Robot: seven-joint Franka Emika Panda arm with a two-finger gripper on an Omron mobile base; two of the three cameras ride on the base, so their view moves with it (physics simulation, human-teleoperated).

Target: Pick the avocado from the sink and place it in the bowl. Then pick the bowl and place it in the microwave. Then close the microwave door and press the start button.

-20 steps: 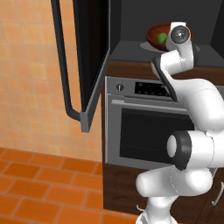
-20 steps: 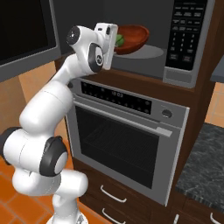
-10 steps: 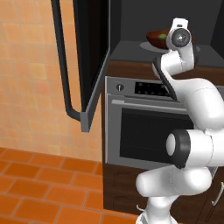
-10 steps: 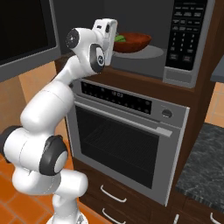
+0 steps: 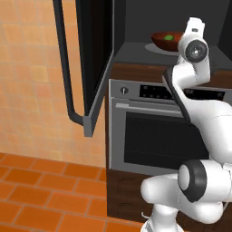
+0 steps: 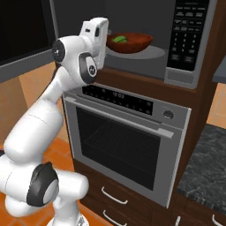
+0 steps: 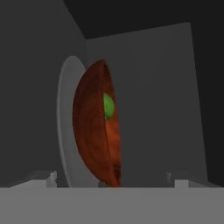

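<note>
Left base view: bowl sits inside microwave; open door hangs left of gripper, fingers spread, empty.

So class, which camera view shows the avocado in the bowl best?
The right base view: the avocado lies unobstructed in the bowl. The left base view shows a small green spot; the hand view shows it sideways, partly behind the rim.

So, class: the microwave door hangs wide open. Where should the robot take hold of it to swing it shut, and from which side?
Probably the long dark bar handle running down the door. It stands off the panel's outer face at the free edge, far from the hinge, so there is room to close round it. Come from the door's outer, tiled-wall side, jaws across the bar. The bowl sits inside, clear of the swing.
</note>
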